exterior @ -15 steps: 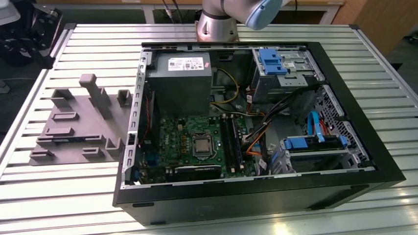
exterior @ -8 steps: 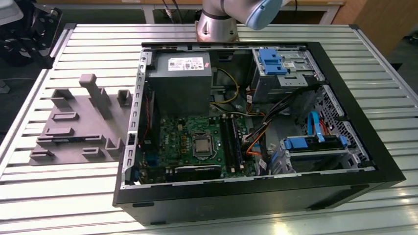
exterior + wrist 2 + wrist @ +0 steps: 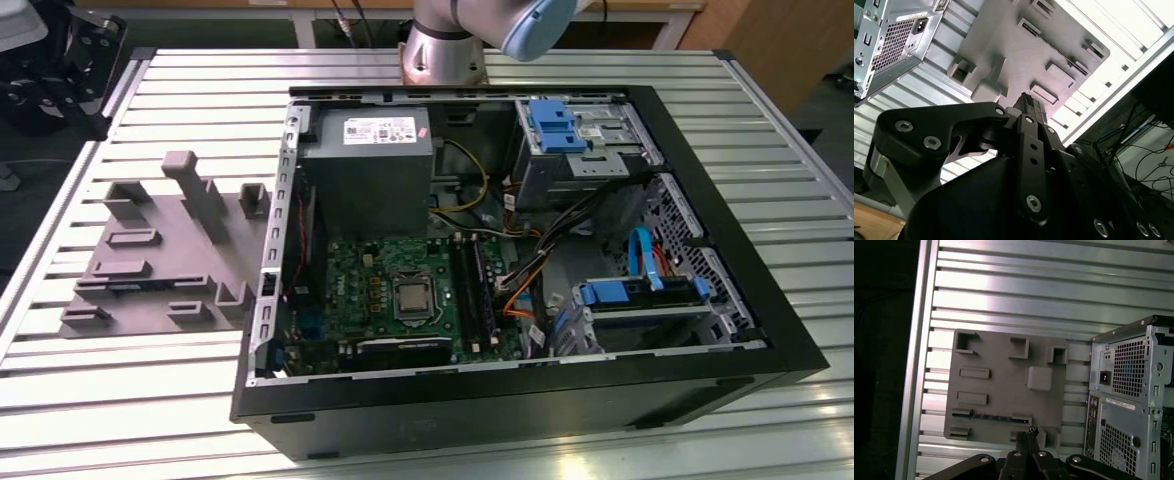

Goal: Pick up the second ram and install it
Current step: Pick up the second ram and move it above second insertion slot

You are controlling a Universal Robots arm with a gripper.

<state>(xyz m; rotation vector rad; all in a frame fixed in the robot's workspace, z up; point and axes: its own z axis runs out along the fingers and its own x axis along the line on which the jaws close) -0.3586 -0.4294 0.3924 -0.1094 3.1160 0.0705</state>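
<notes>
Slatted table [image 3: 1029, 300] | second ram [image 3: 991, 417] lies in grey tray [image 3: 999, 390] | pincer [image 3: 1029, 432] shut

The second ram [image 3: 991, 417] is seen in the first wrist view as a long, thin, dark blue strip, seated between two slotted blocks of the grey fixture tray [image 3: 1004, 395].

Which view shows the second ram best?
First wrist view: the second ram lies full length on the fixture tray, seen from above. The other two views catch the tray slantwise; the ram is too thin to tell there.
</notes>
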